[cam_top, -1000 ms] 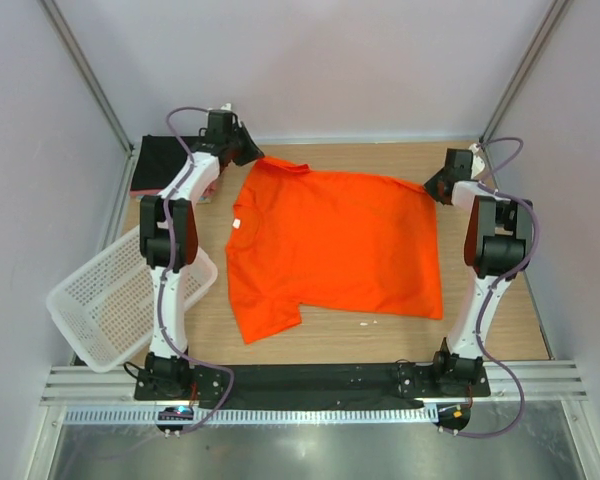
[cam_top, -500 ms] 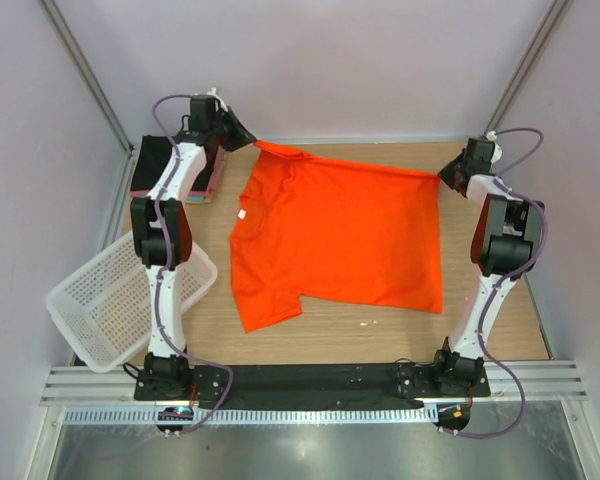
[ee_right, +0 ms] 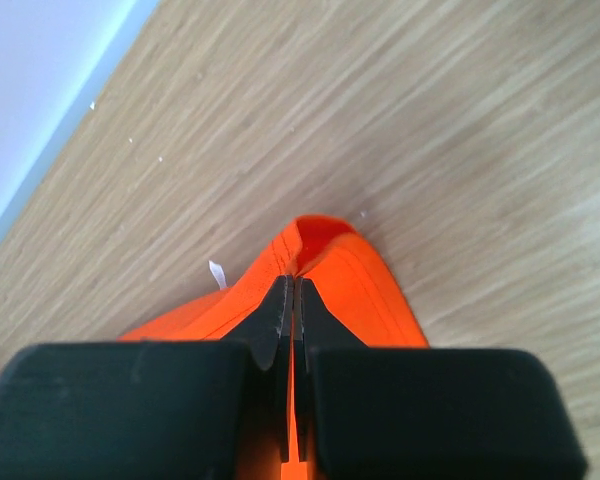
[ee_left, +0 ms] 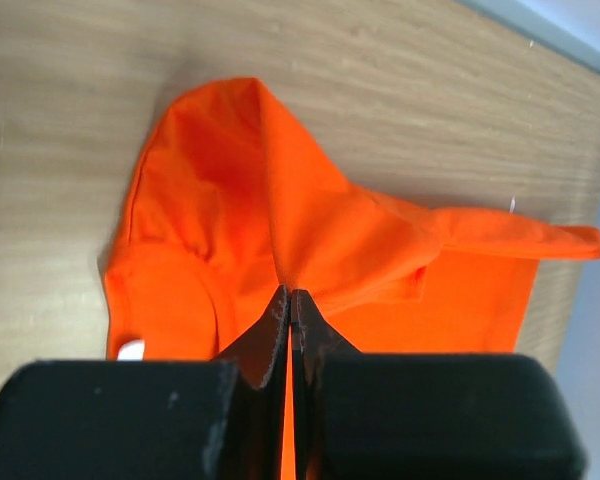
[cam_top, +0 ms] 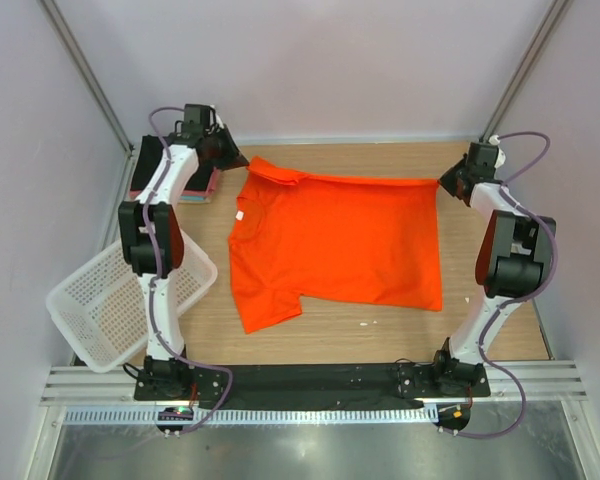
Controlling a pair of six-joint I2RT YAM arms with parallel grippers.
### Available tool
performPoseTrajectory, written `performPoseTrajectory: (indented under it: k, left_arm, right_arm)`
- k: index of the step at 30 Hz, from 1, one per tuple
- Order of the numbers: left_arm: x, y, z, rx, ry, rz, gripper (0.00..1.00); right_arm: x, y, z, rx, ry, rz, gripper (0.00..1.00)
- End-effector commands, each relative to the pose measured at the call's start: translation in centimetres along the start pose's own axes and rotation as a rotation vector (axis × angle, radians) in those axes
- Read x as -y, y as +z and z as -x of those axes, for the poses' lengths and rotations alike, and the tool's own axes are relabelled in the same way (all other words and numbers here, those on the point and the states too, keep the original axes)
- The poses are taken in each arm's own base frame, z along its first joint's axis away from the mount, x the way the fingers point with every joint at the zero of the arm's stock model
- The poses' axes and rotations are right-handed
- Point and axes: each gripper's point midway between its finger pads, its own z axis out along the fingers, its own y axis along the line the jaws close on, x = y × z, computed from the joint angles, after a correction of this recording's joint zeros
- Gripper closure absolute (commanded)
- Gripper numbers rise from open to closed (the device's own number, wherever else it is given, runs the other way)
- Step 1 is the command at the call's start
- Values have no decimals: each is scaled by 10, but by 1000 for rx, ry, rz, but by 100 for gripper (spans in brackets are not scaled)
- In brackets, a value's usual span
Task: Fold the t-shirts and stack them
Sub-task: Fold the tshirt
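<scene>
A bright orange-red t-shirt [cam_top: 335,245] lies spread across the wooden table, its neck to the left. My left gripper [cam_top: 242,160] is shut on the far sleeve of the orange t-shirt [ee_left: 240,200], with cloth pinched between its fingertips [ee_left: 291,293]. My right gripper [cam_top: 443,183] is shut on the far right hem corner, and the hem of the orange t-shirt [ee_right: 370,300] folds around its tips [ee_right: 293,282]. The far edge is stretched straight between the two grippers. A stack of folded t-shirts [cam_top: 145,165], black on top with pink edges showing, sits at the far left, partly hidden by the left arm.
A white mesh basket [cam_top: 100,310] leans tilted off the table's left edge beside the left arm. Bare wood shows along the near edge [cam_top: 380,340] and behind the shirt. Pale walls and metal posts close in the back and sides.
Both grippers have moved outward and up, each still holding its corner. The shirt's far edge is now pulled straight and the cloth has slid slightly back.
</scene>
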Motion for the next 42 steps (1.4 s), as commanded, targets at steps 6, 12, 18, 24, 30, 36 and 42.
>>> performPoseTrajectory:
  k: [6,12,18,24,30,36,42]
  left_arm:
    - [6,-63,-31,-21,-43,42,100]
    - [-15,-66,-75,-105,-83,111,100]
    - [-32,-65,-101,-164,-84,167,100]
    - [-34,-69,-110,-184,-85,199,100]
    - [-39,-74,-119,-193,-98,233,100]
    - [-51,-63,-140,-242,-90,280,100]
    - [-65,-63,-146,-243,-36,377,100]
  right_arm:
    - [12,-33,-9,-19,0,-52,99]
    - [30,-43,-40,-87,20,-78,99]
    - [43,-50,-56,-120,9,-103,99]
    - [45,-59,-63,-132,13,-103,99]
    - [49,-66,-68,-137,12,-115,99]
    - [56,-65,-74,-159,3,-141,99]
    - [65,-68,-81,-171,-3,-170,99]
